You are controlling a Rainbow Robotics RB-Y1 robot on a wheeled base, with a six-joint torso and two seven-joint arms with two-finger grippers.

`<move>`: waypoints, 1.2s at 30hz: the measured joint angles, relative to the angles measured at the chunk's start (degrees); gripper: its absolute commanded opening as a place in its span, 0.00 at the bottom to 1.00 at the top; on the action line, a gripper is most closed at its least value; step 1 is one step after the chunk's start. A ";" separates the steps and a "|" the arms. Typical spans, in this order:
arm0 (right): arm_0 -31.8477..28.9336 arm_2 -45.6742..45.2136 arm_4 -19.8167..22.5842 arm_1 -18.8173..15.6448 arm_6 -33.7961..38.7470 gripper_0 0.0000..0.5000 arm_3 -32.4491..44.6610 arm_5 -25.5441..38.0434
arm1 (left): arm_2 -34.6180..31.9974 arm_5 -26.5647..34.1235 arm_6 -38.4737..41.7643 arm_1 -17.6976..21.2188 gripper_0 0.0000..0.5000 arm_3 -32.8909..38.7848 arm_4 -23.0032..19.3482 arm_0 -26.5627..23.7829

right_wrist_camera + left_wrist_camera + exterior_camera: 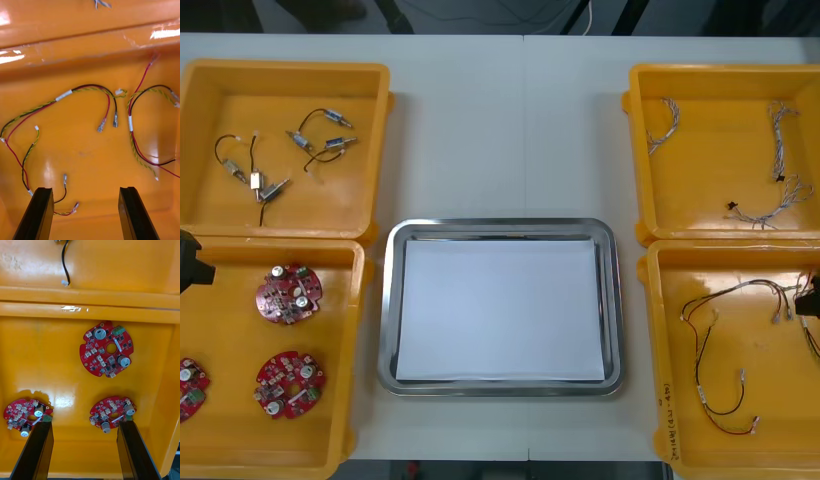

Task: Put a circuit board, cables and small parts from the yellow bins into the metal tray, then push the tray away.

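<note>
Left jaws stand apart over near-left bin (45,363). Two boards (107,349) lie right at the jaw tips, a third beyond, between them. Right jaws stand apart over near-right bin (82,150), with cables (63,96) just beyond the tips. Tray (386,300), white inside, sits mid-bench (500,120).

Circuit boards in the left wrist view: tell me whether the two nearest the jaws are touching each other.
Apart. The left wrist view shows bare yellow bin floor between one circuit board and its neighbour; the front view shows the same gap.

Free room over tray (500,226) between bins (720,135)
</note>
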State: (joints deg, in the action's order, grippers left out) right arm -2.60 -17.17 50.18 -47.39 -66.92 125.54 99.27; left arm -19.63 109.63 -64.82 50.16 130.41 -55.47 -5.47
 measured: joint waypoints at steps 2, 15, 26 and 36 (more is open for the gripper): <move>-1.21 0.06 -0.52 0.86 0.00 1.00 0.00 -1.03 | -0.33 0.00 0.01 0.00 1.00 0.00 0.00 0.80; -2.40 7.48 -16.94 9.02 0.00 1.00 0.02 -3.57 | -3.94 -4.51 2.47 0.00 1.00 1.48 0.48 8.79; -5.34 9.25 -18.90 12.98 0.01 1.00 0.02 -6.48 | -6.12 -11.36 15.77 0.00 1.00 3.50 1.49 15.54; -9.46 12.59 -21.24 13.25 0.03 1.00 0.02 -12.87 | -7.04 -19.45 15.79 0.00 1.00 3.57 1.49 23.38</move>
State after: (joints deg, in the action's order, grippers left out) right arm -12.05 -4.58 28.94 -34.14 -66.89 125.56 86.40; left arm -26.67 90.17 -49.04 50.16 133.98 -53.98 17.91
